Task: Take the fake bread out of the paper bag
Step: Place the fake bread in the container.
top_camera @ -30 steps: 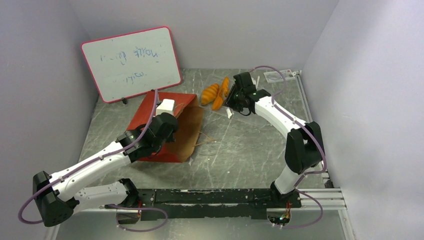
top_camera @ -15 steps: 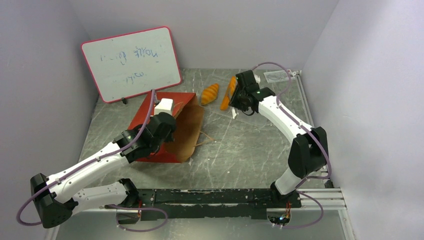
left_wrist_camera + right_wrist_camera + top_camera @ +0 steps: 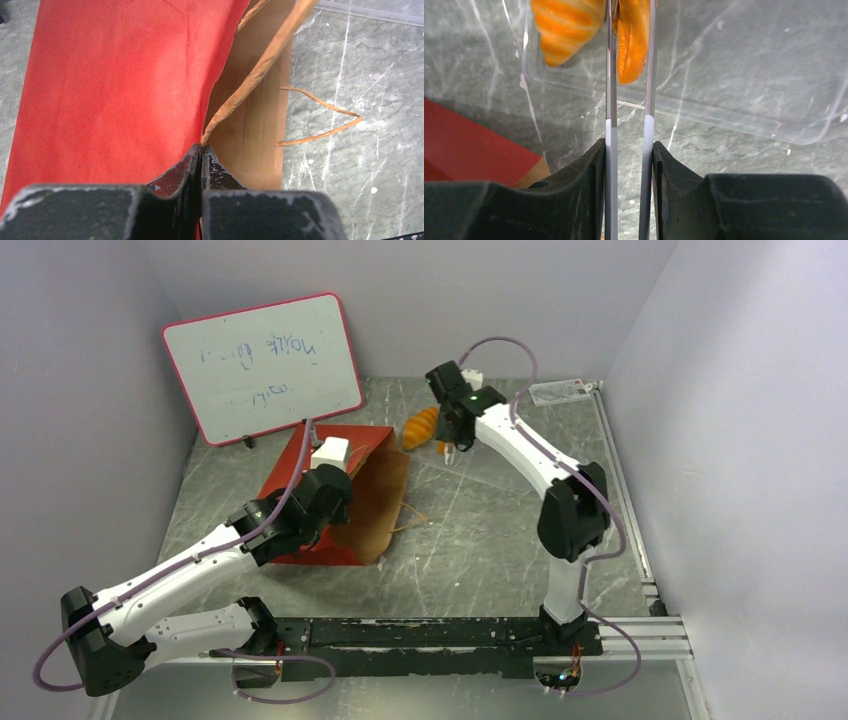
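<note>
Tweezers (image 3: 611,100) in the part-closed right claw (image 3: 629,147) pinch an orange loaf (image 3: 631,45) outside the paper bag (image 3: 100,75), near its mouth; a second loaf (image 3: 566,25) lies just beside it on a clear tray (image 3: 749,100). The left claw (image 3: 201,155) is clamped tight on the bag's rim.

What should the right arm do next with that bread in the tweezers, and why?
Probably lower slightly and ease the right claw open: its tweezers pinch an orange bread loaf over the clear tray, beside a striped loaf lying there. Left claw pins the paper bag.
</note>
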`<state>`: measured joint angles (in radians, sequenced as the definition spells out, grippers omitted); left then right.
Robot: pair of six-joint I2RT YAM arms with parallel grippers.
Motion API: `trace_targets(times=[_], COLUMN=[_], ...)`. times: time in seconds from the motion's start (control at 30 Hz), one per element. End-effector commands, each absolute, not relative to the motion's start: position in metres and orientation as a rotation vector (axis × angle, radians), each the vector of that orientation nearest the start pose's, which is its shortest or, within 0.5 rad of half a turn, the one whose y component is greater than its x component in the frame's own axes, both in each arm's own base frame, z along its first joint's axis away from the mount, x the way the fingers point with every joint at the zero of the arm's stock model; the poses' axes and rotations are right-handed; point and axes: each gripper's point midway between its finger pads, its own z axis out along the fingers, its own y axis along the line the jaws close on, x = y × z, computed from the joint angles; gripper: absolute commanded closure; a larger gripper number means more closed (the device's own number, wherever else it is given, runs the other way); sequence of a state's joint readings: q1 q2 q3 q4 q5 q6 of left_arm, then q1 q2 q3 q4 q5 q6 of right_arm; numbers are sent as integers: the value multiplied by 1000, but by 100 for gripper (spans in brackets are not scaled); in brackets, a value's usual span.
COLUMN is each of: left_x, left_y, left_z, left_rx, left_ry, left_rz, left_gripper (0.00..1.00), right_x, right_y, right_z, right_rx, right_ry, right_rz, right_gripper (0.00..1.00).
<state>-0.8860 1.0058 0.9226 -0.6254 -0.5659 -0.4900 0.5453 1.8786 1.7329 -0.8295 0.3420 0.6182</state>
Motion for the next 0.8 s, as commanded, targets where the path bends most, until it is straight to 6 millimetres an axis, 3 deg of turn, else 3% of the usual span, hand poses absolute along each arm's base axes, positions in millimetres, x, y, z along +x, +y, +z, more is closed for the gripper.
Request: trace_targets(times=[0.0,0.23,0.33,0.5,0.77], left_x=[242,241,241,240,241], left_y=[-180,-179,-178,-177,-178], left_z=[218,217,218,219,219], left_rx=[143,156,156,159,162], left_ry=[2101,2104,2105,2107,2111], left_rz=[-229,-226,-221,-213,-209], left_gripper=[93,93,93,93,93], right_x=[415,417,419,423,424], right_y=[208,222,232,247,251], right_z=[149,123,115,119,130], right_rx=[190,151,147,150,163], right_ry=[2494,2542,2558,2530,2503], right_rz=[-67,-128,-100,-34,24], right_gripper=[100,99,94,79,69])
